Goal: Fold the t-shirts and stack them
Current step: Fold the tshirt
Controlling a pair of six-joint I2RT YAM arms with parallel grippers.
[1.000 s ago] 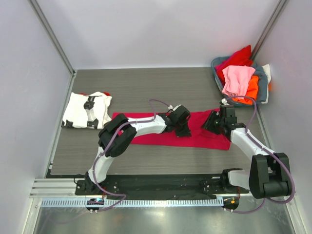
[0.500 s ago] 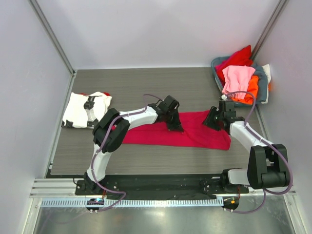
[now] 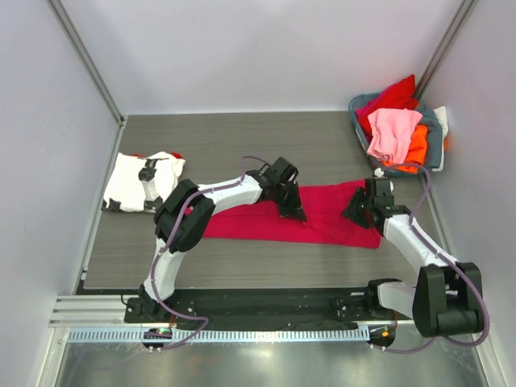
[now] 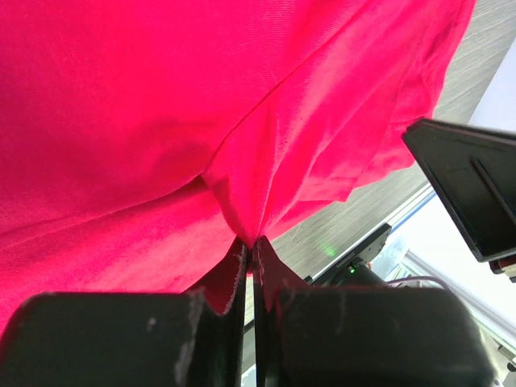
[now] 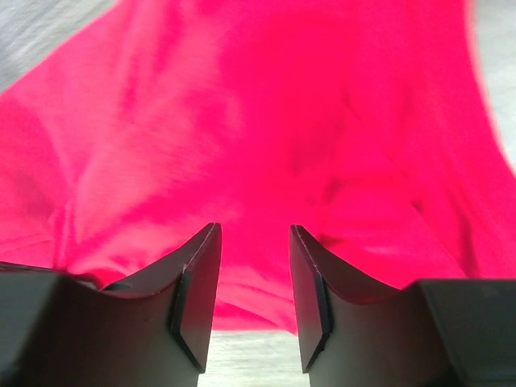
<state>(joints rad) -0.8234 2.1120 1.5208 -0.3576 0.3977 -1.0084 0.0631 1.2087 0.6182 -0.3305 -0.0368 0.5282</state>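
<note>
Seen from the top camera, the white t-shirt with black and red markings lies folded at the 9 o'clock edge of the grey surface, right beside the left arm's elbow.

At the centre the crimson t-shirt is spread in a long band running from 9 to 3 o'clock. The left arm reaches across it from the 7 o'clock corner. The left end effector is down on the middle of the cloth. In the left wrist view the left end effector is closed tight. Its two fingers are pressed together on a small raised pinch of the crimson t-shirt, and creases fan out from that pinch toward 12 and 2 o'clock.

The right end effector sits toward 3 o'clock, over the right end of the same garment, with its arm coming in from the 5 o'clock corner. In the right wrist view the right end effector is partly open. Its fingers stand apart above the crimson t-shirt, and nothing is gripped between them. Whether the tips touch the cloth cannot be told.

In the 2 o'clock corner stands the grey-blue basket. A red t-shirt is heaped at its 12 o'clock side, a pink t-shirt hangs over its near rim, and an orange t-shirt shows just beside the pink one toward 4 o'clock.
</note>
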